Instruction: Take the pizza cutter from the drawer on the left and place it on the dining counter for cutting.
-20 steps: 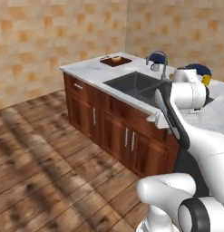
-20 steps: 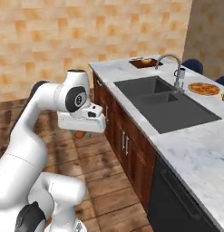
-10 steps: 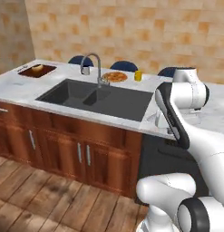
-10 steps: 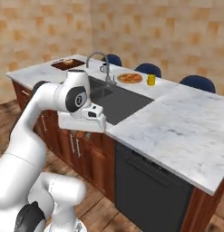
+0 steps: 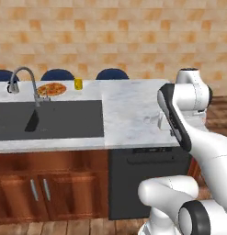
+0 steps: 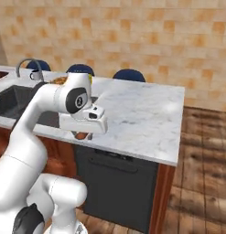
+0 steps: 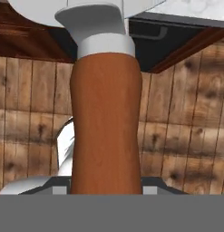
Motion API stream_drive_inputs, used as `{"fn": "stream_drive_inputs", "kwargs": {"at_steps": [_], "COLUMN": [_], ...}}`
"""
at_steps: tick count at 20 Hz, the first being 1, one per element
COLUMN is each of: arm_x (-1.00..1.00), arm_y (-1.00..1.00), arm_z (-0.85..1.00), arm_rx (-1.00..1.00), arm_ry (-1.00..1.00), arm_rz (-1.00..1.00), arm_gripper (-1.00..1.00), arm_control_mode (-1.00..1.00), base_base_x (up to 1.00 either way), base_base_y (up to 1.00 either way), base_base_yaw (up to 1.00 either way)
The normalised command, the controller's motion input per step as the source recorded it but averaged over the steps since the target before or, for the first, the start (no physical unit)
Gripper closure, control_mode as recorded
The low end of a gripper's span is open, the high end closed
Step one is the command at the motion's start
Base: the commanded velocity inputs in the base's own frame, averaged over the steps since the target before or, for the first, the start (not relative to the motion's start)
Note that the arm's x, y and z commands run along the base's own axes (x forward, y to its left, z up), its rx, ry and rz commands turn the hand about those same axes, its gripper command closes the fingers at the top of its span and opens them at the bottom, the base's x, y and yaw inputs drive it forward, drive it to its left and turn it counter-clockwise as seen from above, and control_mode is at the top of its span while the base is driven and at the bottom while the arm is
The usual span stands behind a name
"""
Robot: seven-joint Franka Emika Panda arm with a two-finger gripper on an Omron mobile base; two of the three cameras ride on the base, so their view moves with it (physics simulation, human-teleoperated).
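The base has turned to face the dining counter (image 5: 133, 110) with three stools (image 5: 112, 73), and the claw (image 6: 82, 135) grips one pizza cutter (image 7: 106, 122), its handle between the jaws.

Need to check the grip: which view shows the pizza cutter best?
The hand view: the pizza cutter rises large from the gripper, brown handle and silver collar clear. The right base view shows a brown bit under the hand; the left base view tells nothing of it.
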Motion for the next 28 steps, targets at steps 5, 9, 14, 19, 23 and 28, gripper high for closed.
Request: {"fn": "stream_drive_inputs", "kwargs": {"at_steps": [5,9,14,19,23,28], "arm_x": [0.0,0.0,0.0,0.0,0.0,0.0], "arm_y": [0.0,0.0,0.0,0.0,0.0,0.0], "arm_z": [0.0,0.0,0.0,0.0,0.0,0.0], "arm_rx": [0.0,0.0,0.0,0.0,0.0,0.0], "arm_ry": [0.0,0.0,0.0,0.0,0.0,0.0], "arm_rz": [0.0,0.0,0.0,0.0,0.0,0.0], "arm_gripper": [1.0,1.0,1.0,1.0,1.0,1.0], "arm_control_mode": [1.0,1.0,1.0,1.0,1.0,1.0], "base_base_x": [0.88,1.0,0.53,-0.17,-0.02,0.0], "base_base_y": [-0.38,-0.26,-0.67,-1.0,-1.0,-1.0], "base_base_yaw": [-0.39,-0.11,-0.08,-0.06,-0.09,-0.06]}}
